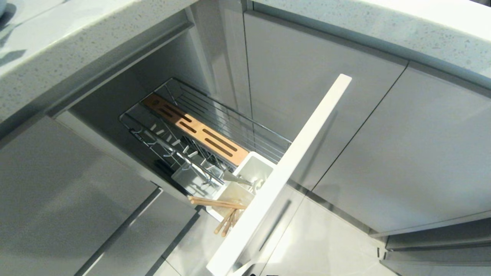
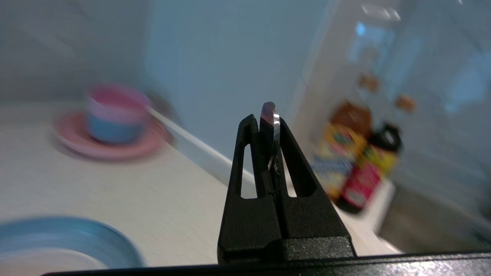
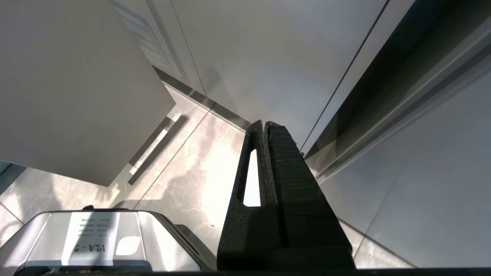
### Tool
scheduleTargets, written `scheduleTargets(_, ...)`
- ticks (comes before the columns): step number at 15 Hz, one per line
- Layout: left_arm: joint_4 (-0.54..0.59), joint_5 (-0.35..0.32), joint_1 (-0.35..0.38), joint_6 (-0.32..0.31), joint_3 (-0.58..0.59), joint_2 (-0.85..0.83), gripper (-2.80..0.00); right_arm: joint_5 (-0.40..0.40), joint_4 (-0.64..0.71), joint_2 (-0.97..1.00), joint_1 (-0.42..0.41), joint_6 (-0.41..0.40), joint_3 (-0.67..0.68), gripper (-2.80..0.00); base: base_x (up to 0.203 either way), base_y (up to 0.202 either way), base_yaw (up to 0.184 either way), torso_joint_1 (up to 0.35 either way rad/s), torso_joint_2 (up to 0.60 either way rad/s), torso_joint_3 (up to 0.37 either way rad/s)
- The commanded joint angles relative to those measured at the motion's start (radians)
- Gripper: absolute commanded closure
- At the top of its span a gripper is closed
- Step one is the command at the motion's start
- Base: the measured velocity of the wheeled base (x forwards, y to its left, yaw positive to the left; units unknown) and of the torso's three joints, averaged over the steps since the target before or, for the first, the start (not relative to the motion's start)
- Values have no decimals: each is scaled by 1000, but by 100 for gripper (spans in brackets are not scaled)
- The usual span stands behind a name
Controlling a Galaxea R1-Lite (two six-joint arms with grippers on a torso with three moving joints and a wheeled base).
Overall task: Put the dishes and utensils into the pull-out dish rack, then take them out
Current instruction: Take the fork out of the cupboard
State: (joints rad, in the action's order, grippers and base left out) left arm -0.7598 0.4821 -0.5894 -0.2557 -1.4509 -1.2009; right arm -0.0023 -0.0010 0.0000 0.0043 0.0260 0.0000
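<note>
Gripping slim silver utensil (image 2: pixel 273 126) edge-on, left gripper (image 2: pixel 269 132) clamps above counter (image 2: pixel 115 184), near light-blue plate (image 2: pixel 69 239); thin purchase risks slip or twist before rack (image 1: pixel 215 130). Right gripper (image 3: pixel 265 132) closed, empty, parked.

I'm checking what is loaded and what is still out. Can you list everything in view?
dish rack: one, chrome wire, pulled out of the cabinet
chopsticks: several, light wood, in the rack's white caddy
plate: one, light blue, on the counter
cup: one, pink and blue, on a pink saucer
bottles: a few, by the wall
left gripper: shut on a thin silver utensil, over the counter
right gripper: shut, parked above the floor
</note>
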Motion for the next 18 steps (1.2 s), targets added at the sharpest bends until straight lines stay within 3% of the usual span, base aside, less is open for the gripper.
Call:
scheduleTargets(1,-20,-2,111,-1,-9,72,0,-1,0,0,0,0,1,0,0,0,0,0,0,0)
scheduleTargets(5,-52,-4,307,15,-18,124,0,-1,0,0,0,0,1,0,0,0,0,0,0,0)
scheduleTargets(7,-65,-3,488,75,-24,142,0,0,0,0,0,0,2,0,0,0,0,0,0,0)
scheduleTargets(11,-48,-16,838,289,19,193,0,0,0,0,0,0,2,0,0,0,0,0,0,0)
scheduleTargets(14,-43,-141,1108,517,163,233,0,0,0,0,0,0,2,0,0,0,0,0,0,0)
scheduleTargets(15,-43,-182,1164,587,234,244,0,0,0,0,0,0,0,0,0,0,0,0,0,0)
scheduleTargets(18,-51,-230,1193,708,388,259,0,1,0,0,0,0,1,0,0,0,0,0,0,0)
